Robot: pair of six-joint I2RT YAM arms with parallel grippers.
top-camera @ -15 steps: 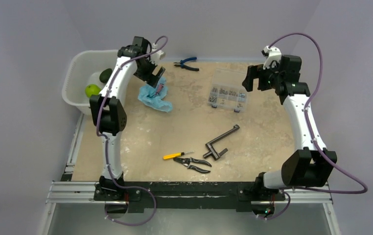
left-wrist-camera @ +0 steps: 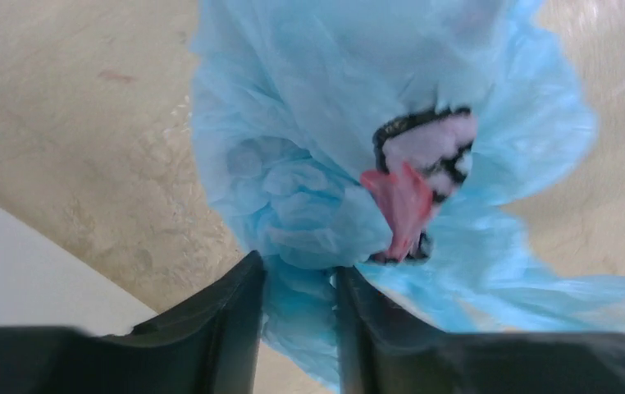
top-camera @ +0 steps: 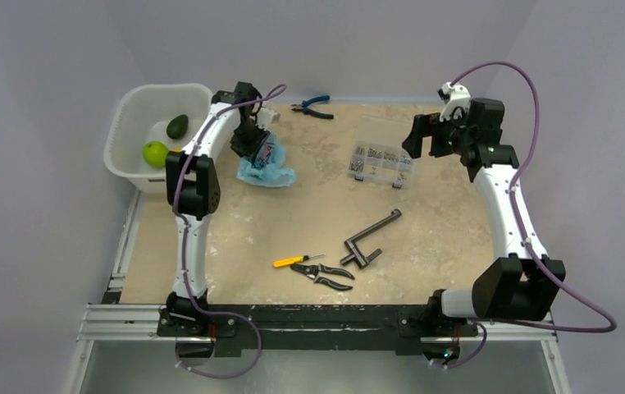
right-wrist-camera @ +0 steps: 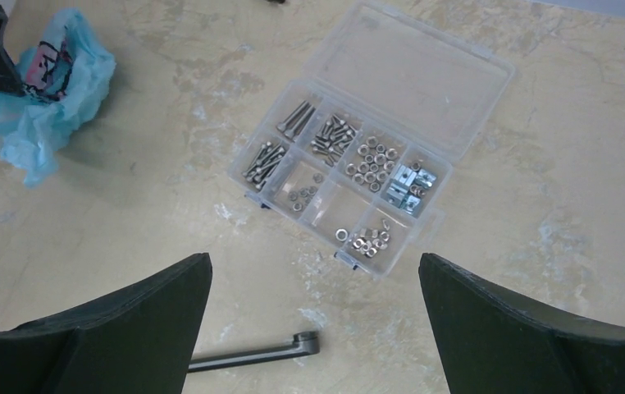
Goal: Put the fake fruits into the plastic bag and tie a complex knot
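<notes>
The light-blue plastic bag (top-camera: 266,168) lies crumpled on the table near the back left, its pink and dark print (left-wrist-camera: 424,164) facing up. My left gripper (top-camera: 258,146) is down on the bag's top; in the left wrist view its jaws (left-wrist-camera: 299,283) pinch a bunch of blue film. At least three fake fruits sit in the white tub (top-camera: 129,107): a bright green round one (top-camera: 155,152), a dark green oval one (top-camera: 177,125) and a yellow-orange one partly hidden by my left arm. My right gripper (top-camera: 426,135) hangs open above the table's back right, nothing between its fingers (right-wrist-camera: 316,271). From there the bag (right-wrist-camera: 43,115) shows at far left.
A clear compartment box (top-camera: 383,156) of screws and nuts (right-wrist-camera: 367,156) sits below the right gripper. Blue-handled pliers (top-camera: 313,107) lie at the back edge. A dark metal crank (top-camera: 371,238), a yellow screwdriver (top-camera: 297,261) and black pliers (top-camera: 324,275) lie mid-front.
My left arm has dropped lower onto the bag and its jaws have closed in on the film. The bag has bunched slightly. The right arm has barely shifted.
</notes>
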